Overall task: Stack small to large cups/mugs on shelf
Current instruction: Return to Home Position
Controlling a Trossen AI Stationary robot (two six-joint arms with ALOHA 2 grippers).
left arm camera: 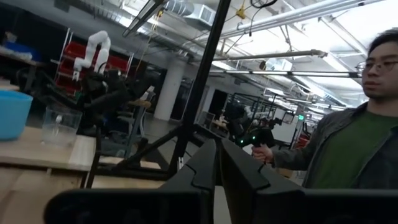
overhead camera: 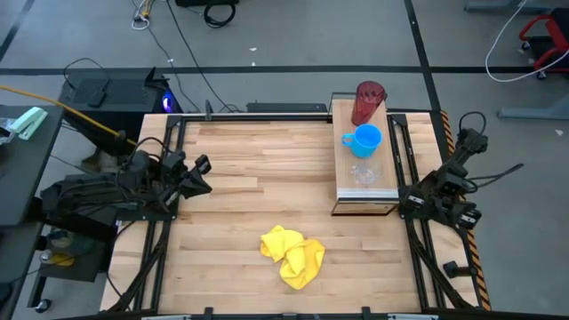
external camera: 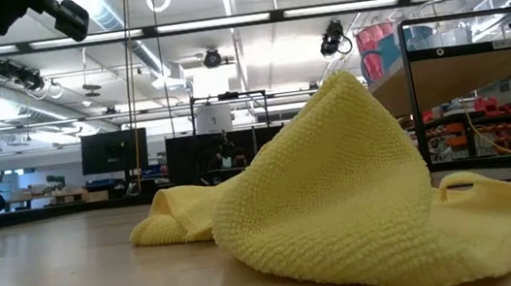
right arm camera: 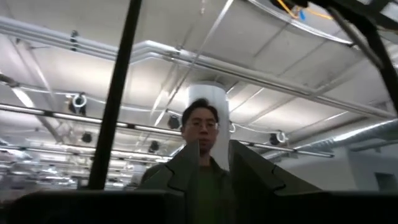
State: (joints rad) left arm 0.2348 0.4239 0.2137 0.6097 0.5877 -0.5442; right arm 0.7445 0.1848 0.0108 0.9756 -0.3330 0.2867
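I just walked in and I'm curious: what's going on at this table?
Both robot arms sit folded at the table's sides, and the left claw and right claw hold nothing. Three vessels stand in a row on the raised wooden shelf by the right arm: a clear cup at the end nearest the yellow cloth, a blue mug in the middle and a red tumbler at the far end. A person stands at the near side of the table.

Honestly both are just chunky matte-black jointed arms, the left black arm and the right black arm, with loose black cables looping off, and the left gripper is two angular black fingers.
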